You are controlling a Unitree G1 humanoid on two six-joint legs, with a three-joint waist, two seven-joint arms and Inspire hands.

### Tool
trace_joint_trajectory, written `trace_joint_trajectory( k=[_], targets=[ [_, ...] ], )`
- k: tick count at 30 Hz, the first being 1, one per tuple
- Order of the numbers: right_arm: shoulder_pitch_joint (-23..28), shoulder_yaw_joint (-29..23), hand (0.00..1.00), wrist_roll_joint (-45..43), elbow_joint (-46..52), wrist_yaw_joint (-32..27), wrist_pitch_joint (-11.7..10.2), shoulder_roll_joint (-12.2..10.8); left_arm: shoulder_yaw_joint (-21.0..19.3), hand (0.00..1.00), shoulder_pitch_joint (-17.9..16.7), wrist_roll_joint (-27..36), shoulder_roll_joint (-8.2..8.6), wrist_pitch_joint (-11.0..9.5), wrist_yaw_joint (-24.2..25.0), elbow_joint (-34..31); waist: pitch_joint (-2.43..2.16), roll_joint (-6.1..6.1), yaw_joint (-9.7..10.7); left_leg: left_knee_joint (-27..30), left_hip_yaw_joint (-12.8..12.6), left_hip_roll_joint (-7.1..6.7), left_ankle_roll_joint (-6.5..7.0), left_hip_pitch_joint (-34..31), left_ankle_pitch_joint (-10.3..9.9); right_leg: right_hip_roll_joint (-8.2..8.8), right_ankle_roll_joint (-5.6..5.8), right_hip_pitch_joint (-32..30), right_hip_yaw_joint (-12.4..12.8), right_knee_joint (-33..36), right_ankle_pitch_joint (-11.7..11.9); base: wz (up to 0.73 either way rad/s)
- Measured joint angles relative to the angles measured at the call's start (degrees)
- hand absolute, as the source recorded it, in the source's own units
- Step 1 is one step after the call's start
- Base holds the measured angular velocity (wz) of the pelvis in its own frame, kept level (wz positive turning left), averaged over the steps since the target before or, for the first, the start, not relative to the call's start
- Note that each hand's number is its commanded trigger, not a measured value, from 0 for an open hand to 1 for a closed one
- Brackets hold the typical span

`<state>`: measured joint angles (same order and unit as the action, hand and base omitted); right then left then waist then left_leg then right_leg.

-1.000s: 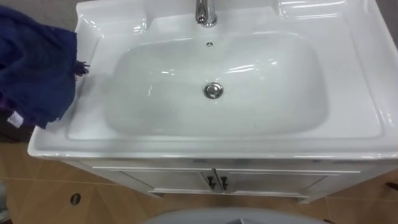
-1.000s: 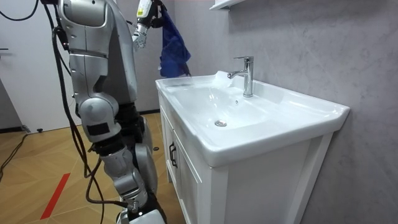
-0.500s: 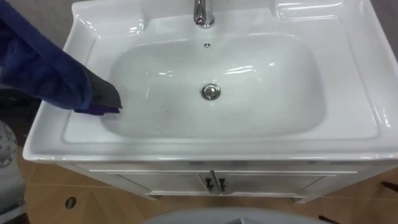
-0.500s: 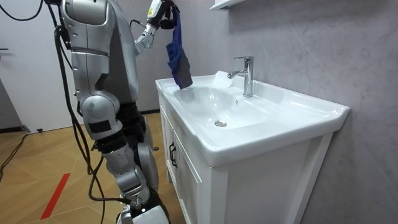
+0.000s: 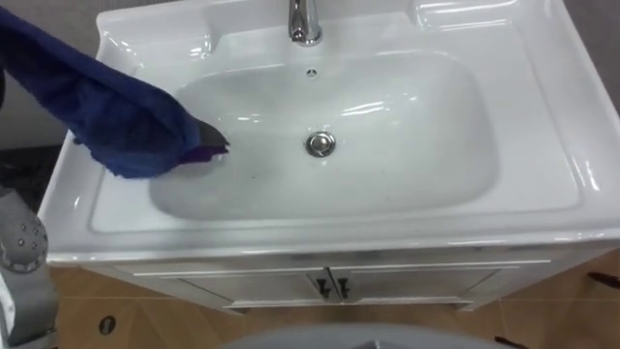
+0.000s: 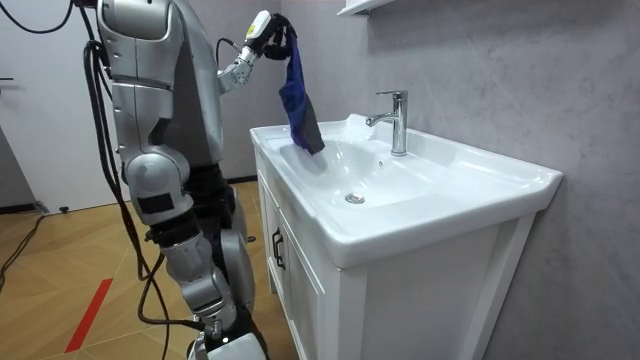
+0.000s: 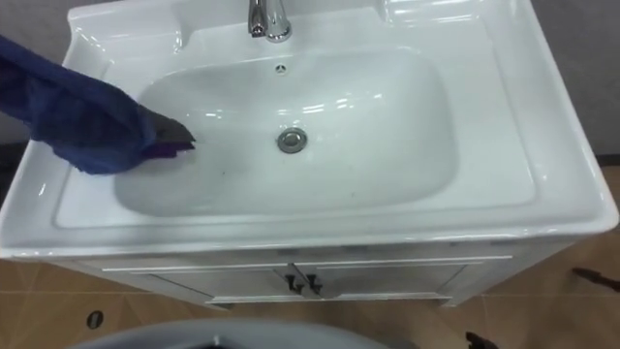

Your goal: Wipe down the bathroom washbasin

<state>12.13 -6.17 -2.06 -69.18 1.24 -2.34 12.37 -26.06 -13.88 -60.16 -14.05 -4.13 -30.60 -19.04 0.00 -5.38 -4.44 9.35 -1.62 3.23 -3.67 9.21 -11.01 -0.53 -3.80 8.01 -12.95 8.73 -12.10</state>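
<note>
Cloth: dark blue cloth [image 5: 116,111], centre left of frame, hanging from above, lower corner touching the basin's left slope.
Left hand [image 6: 262,27]: upper middle of room view, fingers curled round cloth's top.
Basin [image 5: 407,184]: white, apparently dry; inside, cloth tip and drain plug [image 5: 321,143].
Risk: probably limp dragging with little pressure, being gripped only at top; possible slip over left rim.
</note>
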Motion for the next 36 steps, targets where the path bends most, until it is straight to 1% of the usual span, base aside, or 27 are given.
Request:
trace_joint_trajectory(
  k=[3,5,11,14,19,23,25,26,27,28,29,30,31,32,33,34,35,36],
  targets=[
    [0.16,0.01,0.0,-0.39,-0.36,-1.02,0.09,-0.1,-0.18,1.0,0.0,-0.11,0.08,0.05,-0.22,0.05,-0.06,0.24,-0.71,0.0,0.0,-0.02,0.0,0.02,0.0,0.03,0.0,-0.18,-0.15,-0.02,0.0,0.03],
    [-0.11,0.01,0.0,-0.71,-0.39,-1.45,0.55,-0.1,-0.34,1.0,0.0,-0.1,0.08,0.16,-0.27,0.05,-0.06,0.28,-0.98,0.01,0.03,-0.02,0.0,-0.01,0.0,0.02,0.01,-0.21,-0.19,-0.03,0.0,0.02],
    [-0.47,0.43,0.0,-0.72,0.34,-1.98,0.55,-0.08,-0.35,1.0,0.02,-0.1,0.07,0.28,-0.27,0.04,-0.06,0.35,-2.06,0.04,0.05,0.0,0.0,-0.08,0.0,0.0,0.0,-0.31,-0.14,-0.03,0.0,0.0],
    [-0.86,0.43,0.0,-0.72,0.38,-1.79,0.5,-0.09,-0.38,1.0,0.02,-0.13,0.06,0.3,-0.27,0.02,-0.12,0.59,-2.14,0.04,0.05,0.0,0.0,-0.6,0.0,0.02,0.01,-0.74,-0.31,-0.03,0.01,0.01],
    [-0.95,0.53,0.0,-0.75,0.33,-1.76,0.46,-0.09,-0.4,1.0,0.01,0.03,0.06,0.33,-0.37,0.2,-0.09,1.12,-2.24,0.01,0.07,0.0,0.0,-0.53,0.0,0.07,0.02,-0.43,-0.56,0.0,0.01,0.01],
    [-0.67,0.51,0.0,-0.78,0.34,-1.82,0.49,-0.09,-0.39,1.0,0.01,0.0,0.05,0.41,-0.51,2.73,-0.06,1.17,-2.04,0.02,0.37,-0.01,0.14,-0.33,-0.08,0.1,0.04,0.15,-0.84,0.0,0.03,0.03],
    [-0.68,0.44,0.0,-0.87,0.36,-1.78,0.56,-0.09,-0.42,1.0,-1.01,0.99,0.24,0.42,-1.26,5.01,-0.04,1.24,-2.15,-0.2,0.27,0.0,0.14,-0.02,-0.08,0.07,0.04,0.09,-0.97,0.01,0.02,-0.05],
    [-0.83,0.47,0.0,-0.84,0.44,-1.65,0.58,-0.1,-0.4,1.0,-2.07,1.5,0.8,0.44,-1.31,6.72,-0.04,1.36,-2.13,-0.18,0.26,0.0,0.14,0.01,-0.08,0.07,0.05,0.09,-1.01,-0.02,0.02,0.03],
    [-0.62,0.48,0.0,-0.8,0.36,-1.4,0.75,-0.13,-0.31,1.0,-2.83,2.07,1.51,0.57,-1.16,8.52,-0.02,1.66,-2.12,-0.17,0.25,-0.02,0.14,0.03,-0.08,0.09,0.07,-0.03,-1.19,-0.11,0.0,0.08],
    [-0.56,0.48,0.0,-0.79,0.34,-1.18,1.02,-0.15,-0.3,1.0,-3.19,2.07,1.74,0.91,-1.05,9.23,-0.03,1.83,-2.22,-0.17,0.26,-0.01,0.14,0.01,-0.08,0.08,0.08,-0.04,-1.14,-0.12,-0.01,0.09],
    [-0.53,0.48,0.0,-0.76,0.33,-0.93,1.32,-0.18,-0.32,1.0,-3.81,2.09,1.8,1.66,-0.61,10.29,-0.16,2.04,-2.31,-0.09,0.29,0.0,0.14,-0.03,-0.08,0.05,0.08,-0.05,-1.15,-0.15,-0.02,0.06],
    [-0.51,0.49,0.0,-0.7,0.34,-0.79,1.45,-0.15,-0.37,1.0,-4.01,2.13,1.8,2.11,-0.26,11.31,-0.04,2.68,-2.42,0.01,0.3,0.0,0.14,-0.09,-0.08,0.06,0.08,0.01,-1.27,-0.15,-0.02,0.06],
    [-0.57,0.5,0.0,-0.59,0.34,-0.72,1.58,-0.14,-0.37,1.0,-4.13,2.14,1.8,2.36,-0.2,11.76,-0.13,2.76,-2.44,0.04,0.31,0.0,0.14,-0.09,-0.08,0.06,0.08,0.08,-1.34,-0.17,-0.02,0.08],
    [-0.72,0.53,0.0,-0.44,0.34,-0.52,1.87,-0.16,-0.36,1.0,-4.39,2.12,1.81,2.6,-0.17,12.74,-0.17,3.15,-2.57,0.05,0.31,-0.01,0.14,-0.05,-0.08,0.04,0.08,0.13,-1.33,-0.14,-0.02,0.03],
    [-0.54,0.56,0.0,-0.21,0.37,-0.33,2.07,-0.21,-0.35,1.0,-4.59,2.01,1.92,2.83,-0.1,13.77,-0.21,3.38,-3.13,0.05,0.3,0.0,0.14,0.0,-0.08,0.02,0.08,0.12,-1.21,-0.08,-0.02,0.0],
    [-0.42,0.57,0.0,-0.15,0.42,-0.26,2.18,-0.26,-0.35,1.0,-4.71,2.0,2.04,2.97,-0.09,14.09,-0.29,3.46,-3.29,0.06,0.31,0.0,0.14,0.01,-0.08,0.02,0.08,0.12,-1.18,-0.08,-0.01,0.0],
    [-0.3,0.61,0.0,-0.03,0.44,-0.13,2.41,-0.38,-0.35,1.0,-4.8,1.97,2.15,3.07,-0.09,14.8,-0.29,3.95,-3.72,0.05,0.32,0.0,0.14,-0.01,-0.08,0.02,0.08,0.16,-1.28,-0.06,-0.01,0.03],
    [-0.31,0.61,0.0,-0.03,0.62,0.18,2.54,-0.48,-0.36,1.0,-5.21,1.98,2.16,3.35,-0.09,15.3,-0.52,4.3,-3.9,0.06,0.32,-0.01,0.13,-0.09,-0.08,0.02,0.09,0.16,-1.35,-0.07,-0.02,0.05]
  ],
)
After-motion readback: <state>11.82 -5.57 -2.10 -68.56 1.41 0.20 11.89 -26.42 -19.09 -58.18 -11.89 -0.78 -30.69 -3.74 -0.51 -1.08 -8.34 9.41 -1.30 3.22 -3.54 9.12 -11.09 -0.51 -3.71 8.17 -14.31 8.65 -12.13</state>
